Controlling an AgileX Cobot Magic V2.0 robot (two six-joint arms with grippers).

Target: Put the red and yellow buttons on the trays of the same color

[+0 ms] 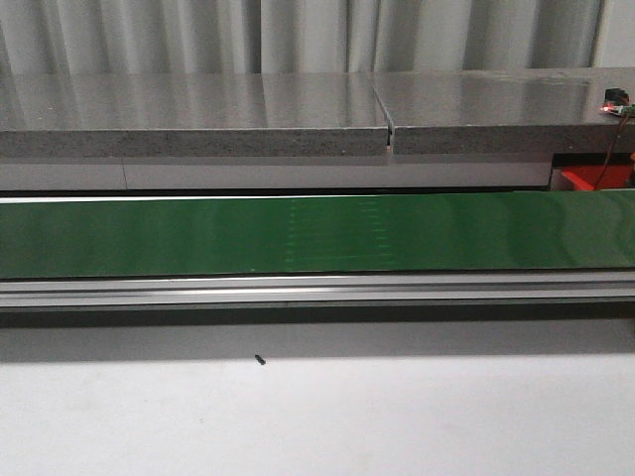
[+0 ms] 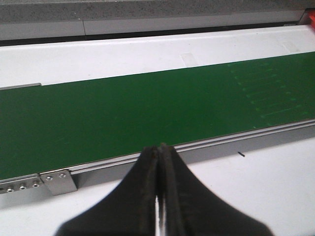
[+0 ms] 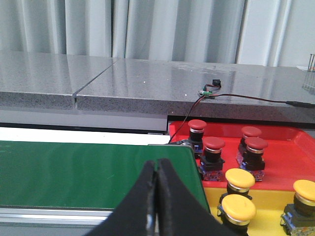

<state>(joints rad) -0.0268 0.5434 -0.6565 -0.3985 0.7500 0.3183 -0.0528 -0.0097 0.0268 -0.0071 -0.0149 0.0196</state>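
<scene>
A long green belt (image 1: 317, 233) runs left to right across the bench (image 1: 317, 416) and carries nothing. At the belt's right end sit a red tray (image 3: 285, 147) with four red buttons (image 3: 213, 147) and, nearer the robot, a yellow tray (image 3: 270, 206) with three yellow buttons (image 3: 239, 181), all upright, caps up. Sorting looks paused between buttons. Both the left claw (image 2: 158, 196) and right claw (image 3: 156, 201) are pressed together, empty. Next calls for waiting until a button arrives on the belt.
</scene>
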